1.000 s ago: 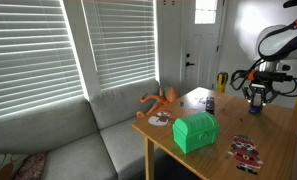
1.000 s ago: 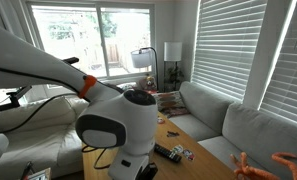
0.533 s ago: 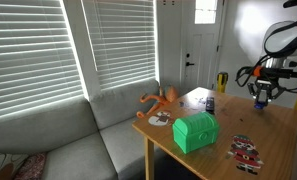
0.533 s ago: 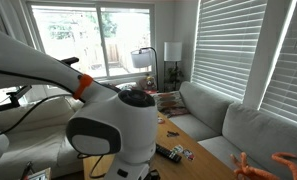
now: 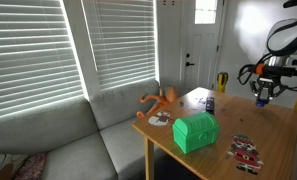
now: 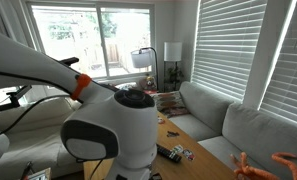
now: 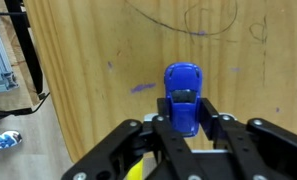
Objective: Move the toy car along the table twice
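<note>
In the wrist view the blue toy car (image 7: 182, 96) sits nose-forward between my fingers (image 7: 165, 112), which press on both its sides. My gripper (image 7: 185, 122) is shut on the car over the light brown wooden table (image 7: 98, 50), which has pen scribbles on it. In an exterior view my gripper (image 5: 263, 97) hangs over the far end of the table (image 5: 278, 130), well beyond the green chest; the car is a small blue shape there. I cannot tell whether the car touches the table top.
A green chest (image 5: 196, 131) stands near the table's front edge. An orange toy (image 5: 160, 100), a dark remote control (image 5: 210, 103) and red-and-white patterned pieces (image 5: 244, 150) lie around it. A grey sofa (image 5: 78, 140) is beside the table. The robot body (image 6: 113, 130) fills an exterior view.
My gripper has moved a little to the right in the exterior view, farther from the green chest, with most of the move in the first half second.
</note>
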### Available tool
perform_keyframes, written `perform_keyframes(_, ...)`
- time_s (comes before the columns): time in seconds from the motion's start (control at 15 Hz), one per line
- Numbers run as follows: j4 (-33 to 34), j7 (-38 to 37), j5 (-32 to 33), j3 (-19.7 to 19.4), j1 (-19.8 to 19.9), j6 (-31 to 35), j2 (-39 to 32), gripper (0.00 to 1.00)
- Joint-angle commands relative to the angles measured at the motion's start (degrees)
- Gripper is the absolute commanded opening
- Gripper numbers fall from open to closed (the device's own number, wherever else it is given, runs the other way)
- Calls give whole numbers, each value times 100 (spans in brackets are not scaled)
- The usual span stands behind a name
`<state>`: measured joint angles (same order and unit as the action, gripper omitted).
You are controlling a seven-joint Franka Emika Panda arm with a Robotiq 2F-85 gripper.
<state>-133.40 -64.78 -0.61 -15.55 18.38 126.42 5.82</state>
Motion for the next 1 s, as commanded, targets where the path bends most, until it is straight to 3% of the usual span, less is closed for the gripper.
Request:
perform_keyframes(0.0, -36, -179, -121, 94, -93, 270, -105, 10)
perform_keyframes(0.6, -4, -243, -656, 196, -337, 122, -306, 10)
perform_keyframes(0.93, -38, -790, -528, 367, -488, 118, -313, 10)
